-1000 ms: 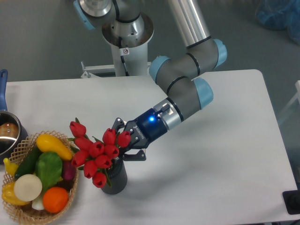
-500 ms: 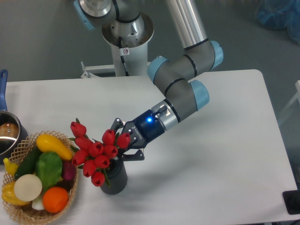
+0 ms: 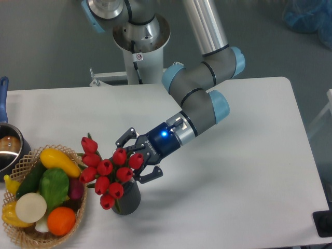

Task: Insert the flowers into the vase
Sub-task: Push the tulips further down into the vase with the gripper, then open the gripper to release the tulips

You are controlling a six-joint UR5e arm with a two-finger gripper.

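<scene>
The flowers [image 3: 106, 171], a bunch of red tulip buds on green stems, stand with their stems down in the vase [image 3: 128, 201], a short dark grey ribbed cylinder near the table's front left. The heads lean left over the vase's rim, toward the basket. My gripper [image 3: 135, 158] comes in from the right at bud height. It is open, one finger above the nearest buds and one below. The fingers are spread around the bunch's right side without pinching it. The vase's mouth is hidden by the buds.
A wicker basket [image 3: 78, 215] of colourful fruit and vegetables sits right beside the vase on the left. A metal pot [image 3: 8, 148] with a blue handle is at the left edge. The arm's base [image 3: 140, 49] stands behind the table.
The fingers have spread apart and let go of the bunch. The flowers have settled slightly lower into the vase. The arm has shifted a little to the left.
</scene>
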